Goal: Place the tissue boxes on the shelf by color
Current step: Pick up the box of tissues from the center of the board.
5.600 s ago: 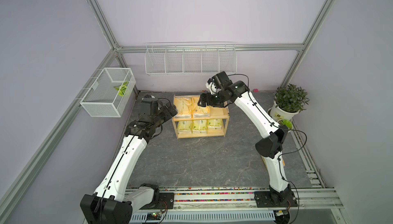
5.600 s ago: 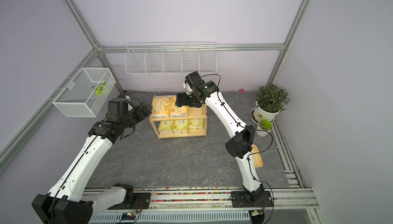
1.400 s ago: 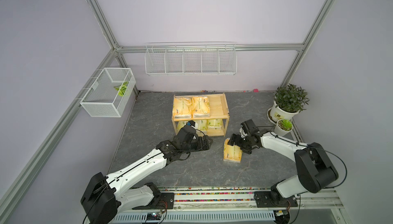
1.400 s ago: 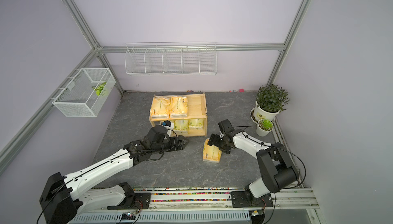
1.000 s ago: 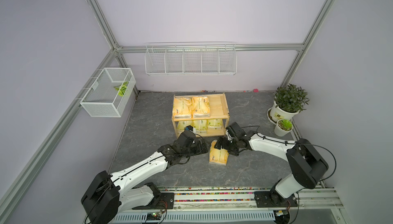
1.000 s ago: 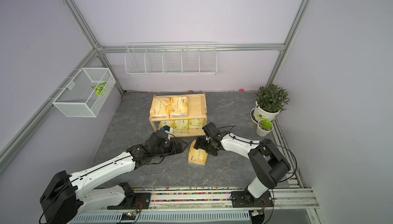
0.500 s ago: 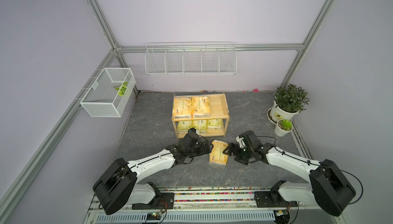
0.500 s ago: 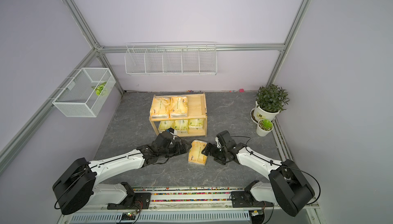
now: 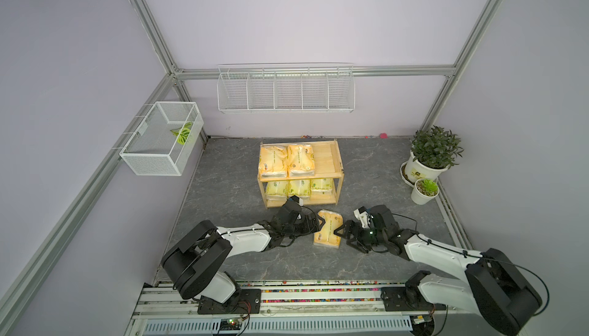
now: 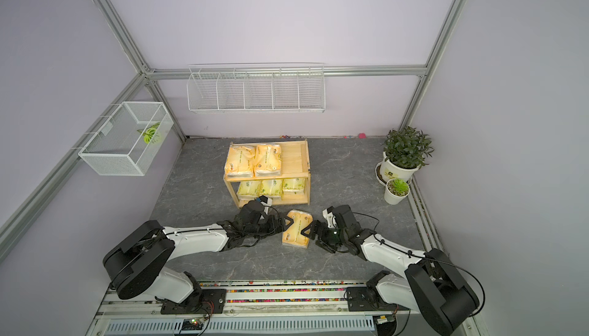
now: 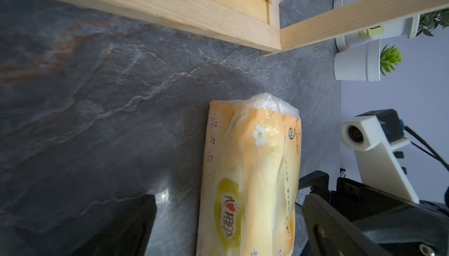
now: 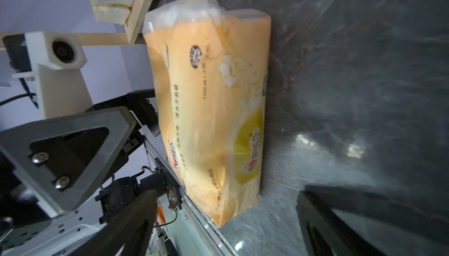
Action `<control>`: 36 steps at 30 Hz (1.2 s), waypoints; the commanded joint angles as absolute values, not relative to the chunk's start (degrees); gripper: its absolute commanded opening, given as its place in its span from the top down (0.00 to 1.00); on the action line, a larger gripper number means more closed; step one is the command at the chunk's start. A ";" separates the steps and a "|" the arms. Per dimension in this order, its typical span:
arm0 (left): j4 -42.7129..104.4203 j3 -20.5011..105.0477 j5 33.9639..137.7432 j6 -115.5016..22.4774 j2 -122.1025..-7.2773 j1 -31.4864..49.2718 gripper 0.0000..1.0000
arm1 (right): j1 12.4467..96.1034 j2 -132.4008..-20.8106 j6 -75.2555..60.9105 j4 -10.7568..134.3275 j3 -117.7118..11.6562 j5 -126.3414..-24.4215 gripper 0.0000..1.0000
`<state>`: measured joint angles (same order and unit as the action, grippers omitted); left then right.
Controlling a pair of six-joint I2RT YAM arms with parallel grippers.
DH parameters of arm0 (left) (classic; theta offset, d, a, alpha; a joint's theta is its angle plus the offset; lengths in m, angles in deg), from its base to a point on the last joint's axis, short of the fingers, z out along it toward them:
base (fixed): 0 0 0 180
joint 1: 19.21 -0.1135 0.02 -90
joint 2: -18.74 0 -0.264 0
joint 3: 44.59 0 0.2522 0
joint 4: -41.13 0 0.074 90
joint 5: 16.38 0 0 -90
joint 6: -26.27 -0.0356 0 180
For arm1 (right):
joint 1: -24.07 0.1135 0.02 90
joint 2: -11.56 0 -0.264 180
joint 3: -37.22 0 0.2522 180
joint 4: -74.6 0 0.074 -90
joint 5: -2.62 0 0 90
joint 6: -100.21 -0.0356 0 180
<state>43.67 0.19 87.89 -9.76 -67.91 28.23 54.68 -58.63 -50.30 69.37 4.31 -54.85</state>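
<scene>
A second or so back the pack (image 9: 328, 230) lay further right, with the right gripper (image 9: 344, 237) on it. It has since been brought over, and that gripper now sits just beside it with jaws spread wide, holding nothing. The pack lies on the floor (image 9: 223, 175) before the shelf (image 9: 333, 159), between both arms. The left gripper (image 9: 315, 226) has closed in too, jaws apart, nothing gripped (a pass-over, I'd guess). Two orange packs (image 9: 287, 160) share the top board with a bare slot beside them, and three green packs (image 9: 301, 187) fill the lower tier, so this one is the last. Dark slate floor, lilac walls, two plants (image 9: 435, 146), a wire rack (image 9: 285, 89) and a mesh basket (image 9: 159, 140).
</scene>
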 commanded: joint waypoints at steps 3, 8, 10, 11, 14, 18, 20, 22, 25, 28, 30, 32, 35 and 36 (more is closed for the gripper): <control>47.69 -1.83 89.03 -7.89 -68.95 28.60 0.00 | 55.08 -63.75 -52.94 72.04 8.09 -55.48 0.05; 48.71 -3.09 88.66 -7.20 -69.22 28.86 0.00 | 56.47 -68.28 -55.12 79.13 8.39 -55.75 0.05; 48.87 -3.23 88.70 -7.14 -69.41 29.04 0.00 | 57.05 -70.74 -56.66 83.51 8.85 -55.83 0.05; 48.94 -3.29 88.58 -7.20 -69.58 29.15 0.00 | 57.36 -72.15 -57.40 85.81 9.08 -55.83 0.05; 49.36 -3.47 88.36 -6.86 -69.90 29.64 0.00 | 57.84 -75.95 -59.65 92.68 10.09 -55.74 0.06; 50.28 -4.02 88.20 -6.20 -70.63 30.28 0.00 | 58.17 -81.45 -62.27 103.47 11.69 -55.00 0.07; 50.91 -4.33 88.15 -5.84 -70.98 30.68 0.00 | 58.24 -85.14 -63.98 110.51 12.53 -54.32 0.08; 51.45 -4.55 87.82 -5.47 -71.17 31.10 0.00 | 58.26 -89.81 -66.00 118.62 13.08 -53.45 0.10; 51.80 -4.73 87.60 -5.22 -71.50 31.51 0.00 | 58.57 -98.07 -70.15 131.00 13.18 -52.89 0.14; 51.82 -4.69 87.42 -5.02 -71.53 31.78 0.00 | 58.66 -106.40 -73.53 141.07 12.68 -52.45 0.18; 51.50 -4.65 87.20 -5.11 -71.24 31.86 0.00 | 59.23 -107.63 -72.93 141.08 12.55 -53.17 0.20; 51.06 -4.68 86.90 -5.19 -70.87 31.86 0.00 | 59.30 -107.11 -72.43 141.07 13.21 -53.35 0.22; 50.39 -4.39 86.80 -5.19 -70.49 31.86 0.00 | 59.28 -106.66 -72.23 141.12 13.86 -53.39 0.29; 50.15 -4.22 86.81 -5.20 -70.47 31.90 0.00 | 59.25 -106.79 -72.28 141.07 13.96 -53.45 0.32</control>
